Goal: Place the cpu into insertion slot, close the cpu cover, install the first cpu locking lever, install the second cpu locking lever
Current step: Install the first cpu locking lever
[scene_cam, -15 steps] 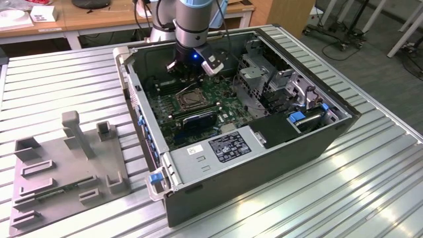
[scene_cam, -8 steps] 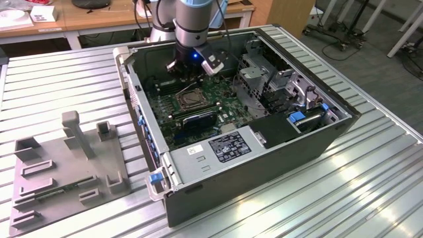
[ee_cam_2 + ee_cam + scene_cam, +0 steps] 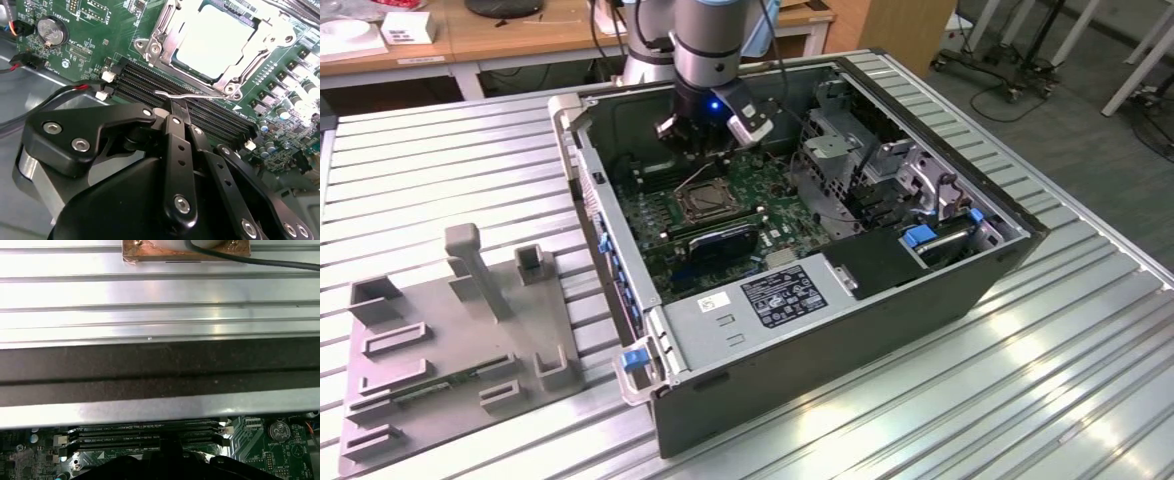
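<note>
Open computer case [image 3: 854, 320] lying on ribbed metal surface [image 3: 440, 150]. Grey fixture tray [image 3: 454, 340] close beside it, toward the exterior view's left. Arm reaching down into case, pincer [image 3: 707, 148] low over green board [image 3: 761, 185], near insertion slot [image 3: 700, 200].

In second wrist view: cpu [image 3: 215, 45] seated flat in the socket, silvery top facing up. Cpu cover [image 3: 167, 37] down around it, framing the chip's edges through the cut-out centre. Thin wire locking lever [image 3: 165, 94] running along the socket edge nearest the fingers, between socket and long black memory slots [image 3: 150, 80]. Pincer [image 3: 179, 104] with fingers drawn together, no visible gap at the tips, tips right at the lever wire. Wire not pinched, at most touched. Nothing in its grasp.

Also on board: round coin battery [image 3: 52, 30] off to one side, red and black cable [image 3: 70, 90] trailing across case floor near the pincer body.

In first wrist view: memory slots [image 3: 145, 435] again, dark bulk of pincer [image 3: 170, 455] in front, case wall [image 3: 160, 370] and ribbed surface [image 3: 160, 290] beyond.
</note>
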Available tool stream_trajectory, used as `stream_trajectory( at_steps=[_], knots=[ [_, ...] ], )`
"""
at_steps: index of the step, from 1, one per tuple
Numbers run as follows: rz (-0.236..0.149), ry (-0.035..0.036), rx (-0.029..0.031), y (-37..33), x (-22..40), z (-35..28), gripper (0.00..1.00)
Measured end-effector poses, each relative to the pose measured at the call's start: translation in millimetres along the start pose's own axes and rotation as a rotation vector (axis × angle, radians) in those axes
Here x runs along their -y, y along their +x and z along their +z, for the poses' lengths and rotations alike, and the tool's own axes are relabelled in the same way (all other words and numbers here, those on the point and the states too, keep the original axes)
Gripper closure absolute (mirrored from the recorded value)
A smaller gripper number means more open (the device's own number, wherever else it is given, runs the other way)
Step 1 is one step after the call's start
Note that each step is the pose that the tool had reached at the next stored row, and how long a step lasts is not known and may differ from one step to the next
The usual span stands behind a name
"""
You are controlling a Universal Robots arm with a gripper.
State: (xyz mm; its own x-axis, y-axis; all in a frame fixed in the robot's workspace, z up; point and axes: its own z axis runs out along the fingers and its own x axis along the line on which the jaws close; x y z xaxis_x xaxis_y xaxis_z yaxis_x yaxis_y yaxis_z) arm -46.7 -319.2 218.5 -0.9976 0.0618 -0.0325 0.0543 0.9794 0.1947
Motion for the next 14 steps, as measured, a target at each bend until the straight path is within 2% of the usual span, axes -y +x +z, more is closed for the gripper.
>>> stream_trajectory(
  at_steps=[10,14],
  knots=[
    [0.000,0.0000,0.0011,-0.2,-4.1,-11.3,0.89],
    [0.000,-0.0004,0.0014,-0.2,-6.3,-13.2,0.89]
  ],
)
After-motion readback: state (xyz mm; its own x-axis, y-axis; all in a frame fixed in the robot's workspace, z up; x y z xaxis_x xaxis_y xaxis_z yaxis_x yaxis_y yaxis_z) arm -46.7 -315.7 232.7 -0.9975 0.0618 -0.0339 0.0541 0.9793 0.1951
